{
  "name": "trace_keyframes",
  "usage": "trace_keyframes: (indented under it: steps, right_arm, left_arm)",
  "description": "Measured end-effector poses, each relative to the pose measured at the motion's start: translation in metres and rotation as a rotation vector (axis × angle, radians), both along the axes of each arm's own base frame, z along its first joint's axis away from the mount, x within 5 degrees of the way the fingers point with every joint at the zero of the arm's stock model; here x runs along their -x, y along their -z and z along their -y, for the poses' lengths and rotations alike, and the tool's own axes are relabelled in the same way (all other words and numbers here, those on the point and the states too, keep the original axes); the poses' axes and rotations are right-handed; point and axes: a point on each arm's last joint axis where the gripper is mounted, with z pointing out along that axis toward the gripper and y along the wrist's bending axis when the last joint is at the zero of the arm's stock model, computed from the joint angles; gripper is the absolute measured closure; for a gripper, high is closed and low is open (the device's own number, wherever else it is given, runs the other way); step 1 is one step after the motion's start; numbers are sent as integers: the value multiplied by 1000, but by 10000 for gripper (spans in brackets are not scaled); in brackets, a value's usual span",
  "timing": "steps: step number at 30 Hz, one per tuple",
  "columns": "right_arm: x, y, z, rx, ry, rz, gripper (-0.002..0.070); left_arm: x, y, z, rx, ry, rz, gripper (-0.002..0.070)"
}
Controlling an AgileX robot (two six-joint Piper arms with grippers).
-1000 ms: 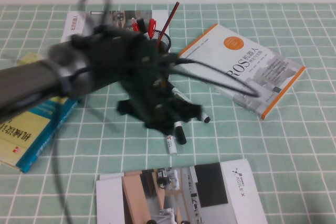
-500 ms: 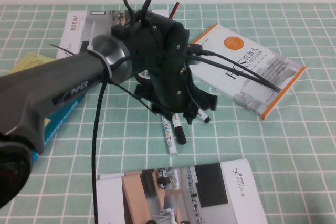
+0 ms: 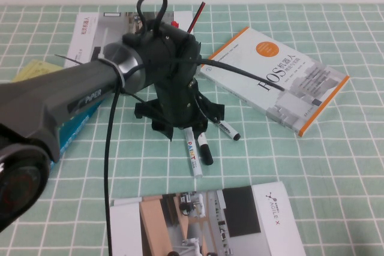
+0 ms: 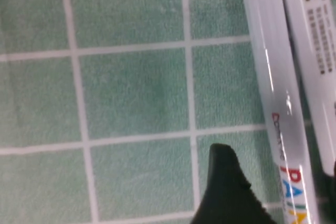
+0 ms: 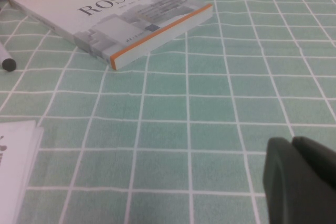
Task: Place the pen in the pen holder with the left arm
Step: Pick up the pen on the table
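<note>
The white pen (image 3: 191, 151) with coloured PAINT lettering lies flat on the green checked cloth at the table's middle. My left gripper (image 3: 182, 129) points straight down over its far end. In the left wrist view the pen (image 4: 277, 108) lies to the right of the one black finger in sight of the open left gripper (image 4: 281, 195). The pen holder is almost wholly hidden behind the left wrist; only a red pencil (image 3: 197, 17) sticks up from it. My right gripper (image 5: 302, 182) is shut and empty, low over bare cloth, out of the high view.
Two white markers with black caps (image 3: 205, 148) (image 3: 227, 129) lie right beside the pen; one shows in the left wrist view (image 4: 315, 35). A ROS book (image 3: 276, 79) lies at the right, a booklet (image 3: 204, 220) at the front, a blue book (image 3: 72, 127) at the left.
My left arm has swung back and left and come down over the pens, its wrist now upright. The pen and markers have not moved.
</note>
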Motion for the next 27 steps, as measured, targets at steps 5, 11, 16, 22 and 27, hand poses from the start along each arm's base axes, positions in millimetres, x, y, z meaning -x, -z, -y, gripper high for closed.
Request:
trace_keyframes:
  steps: [5, 11, 16, 22, 27]
  right_arm:
    - [0, 0, 0, 0, 0, 0, 696]
    - [0, 0, 0, 0, 0, 0, 696]
    - [0, 0, 0, 0, 0, 0, 696]
    - [0, 0, 0, 0, 0, 0, 696]
    - [0, 0, 0, 0, 0, 0, 696]
  left_arm:
    - [-2, 16, 3, 6, -9, -31, 314]
    - [-5, 25, 5, -1, -11, -44, 321]
    - [-5, 25, 3, -17, 17, -50, 448]
    - [-2, 26, 2, -43, 93, -73, 569]
    - [4, 18, 5, -7, 161, -107, 569]
